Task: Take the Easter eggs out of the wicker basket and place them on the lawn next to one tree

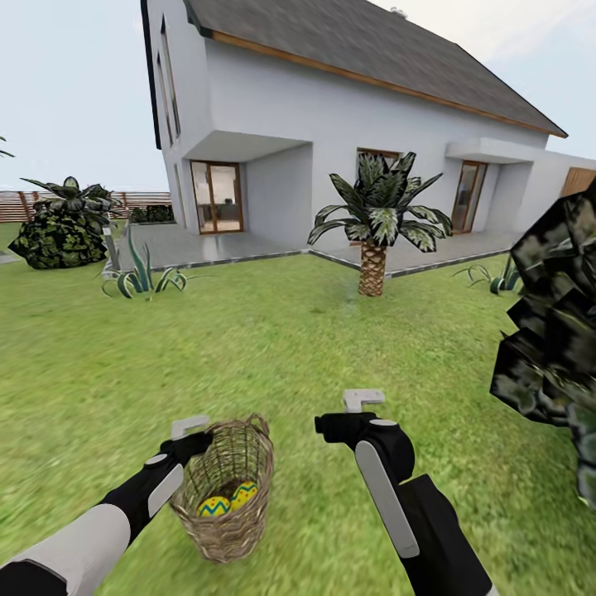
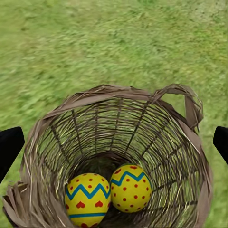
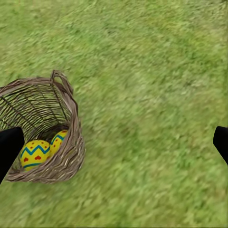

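The brown wicker basket stands on the lawn just ahead of me. Two yellow Easter eggs lie at its bottom, one with red hearts and one with red dots; both carry a blue zigzag. My left gripper is open at the basket's left rim, looking down into it with nothing between its fingers. My right gripper hangs open over bare grass to the right of the basket. Both eggs also show in the right wrist view.
Dark blocky foliage juts in at the right edge, its trunk hidden. A scaly-trunked palm stands ahead by the grey patio of a white house. Spiky plants and a dark bush lie far left. Open grass lies between.
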